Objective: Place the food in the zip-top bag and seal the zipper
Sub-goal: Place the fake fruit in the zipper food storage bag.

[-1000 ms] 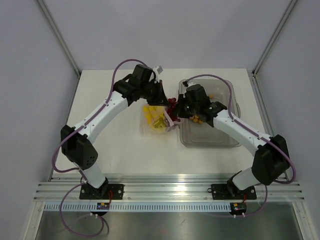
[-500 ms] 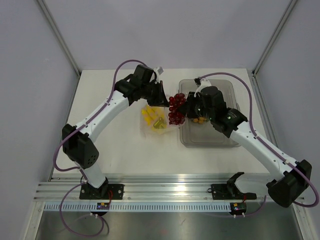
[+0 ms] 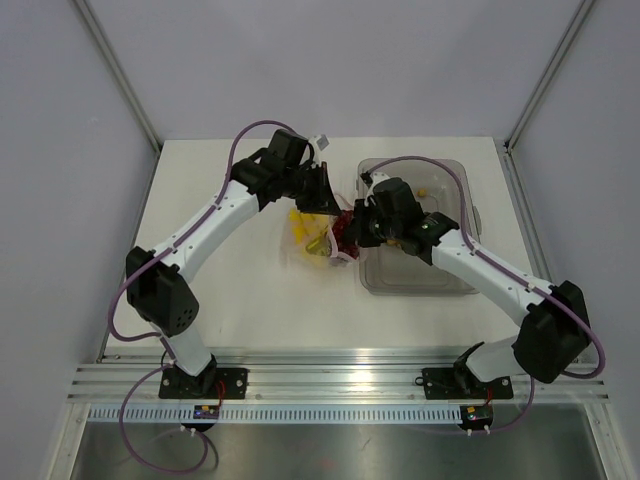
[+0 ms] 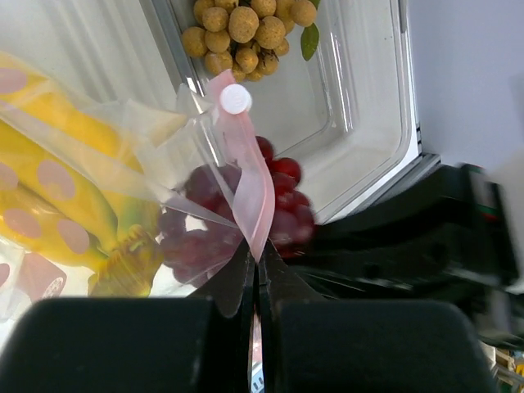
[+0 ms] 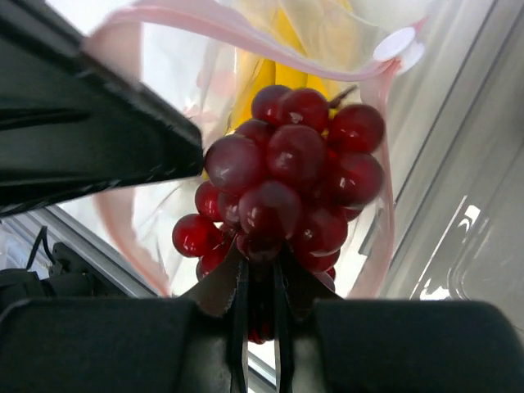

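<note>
The zip-top bag [image 3: 312, 252] lies mid-table, clear with pink dots, with the yellow bananas [image 3: 303, 230] inside. My left gripper [image 3: 328, 203] is shut on the pink zipper strip [image 4: 250, 192] and holds the bag's mouth up; a white slider [image 4: 236, 99] sits on the strip. My right gripper [image 5: 260, 270] is shut on the dark red grapes [image 5: 286, 184], which hang in the bag's mouth [image 3: 343, 232], with the bananas [image 5: 282, 49] behind them. The tan round fruits [image 4: 246, 33] lie in the tray.
The rigid clear tray [image 3: 420, 285] stands right of the bag, under my right arm, its wall [image 5: 467, 205] close beside the grapes. My left gripper's black body [image 5: 90, 139] is right next to the grapes. Grey walls ring the white table [image 3: 220, 300].
The right arm lifted the grapes out to the right, then brought them back left and down into the bag's mouth. The left gripper kept its hold on the zipper strip.
</note>
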Robot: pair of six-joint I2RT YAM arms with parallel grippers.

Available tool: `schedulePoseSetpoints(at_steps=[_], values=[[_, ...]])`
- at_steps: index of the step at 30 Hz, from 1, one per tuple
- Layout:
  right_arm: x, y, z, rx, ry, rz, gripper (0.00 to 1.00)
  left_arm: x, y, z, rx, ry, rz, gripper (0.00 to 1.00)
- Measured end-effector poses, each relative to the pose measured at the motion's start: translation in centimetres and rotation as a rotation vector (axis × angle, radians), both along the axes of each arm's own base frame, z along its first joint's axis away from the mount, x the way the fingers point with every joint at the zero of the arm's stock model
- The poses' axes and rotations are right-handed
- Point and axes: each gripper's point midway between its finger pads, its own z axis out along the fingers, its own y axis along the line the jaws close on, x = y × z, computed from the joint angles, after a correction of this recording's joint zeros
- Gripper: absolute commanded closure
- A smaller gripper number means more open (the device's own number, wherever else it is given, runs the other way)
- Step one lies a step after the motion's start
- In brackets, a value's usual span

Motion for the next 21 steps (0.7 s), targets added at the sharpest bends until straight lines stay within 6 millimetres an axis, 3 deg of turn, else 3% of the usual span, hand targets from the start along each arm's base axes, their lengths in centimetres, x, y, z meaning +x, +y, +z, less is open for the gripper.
schedulePoseSetpoints(at_steps=[8,20,21], values=[[0.1,1.5,-3.9,-0.036,0.099,0.065,0.96,-0.5,-0.3,0.2,-0.021,0.014,-0.026,1.0],[3.9,1.9,-0.5,0.02,0.002,-0.1,0.95,-1.4,-0.2,1.9,-0.063,-0.014,-0.05,1.0],[4.3,1.8,-0.2,0.022,-0.009,-0.117,0.89,-1.5,-0.2,2.1,-0.068,-0.021,-0.052,1.0]])
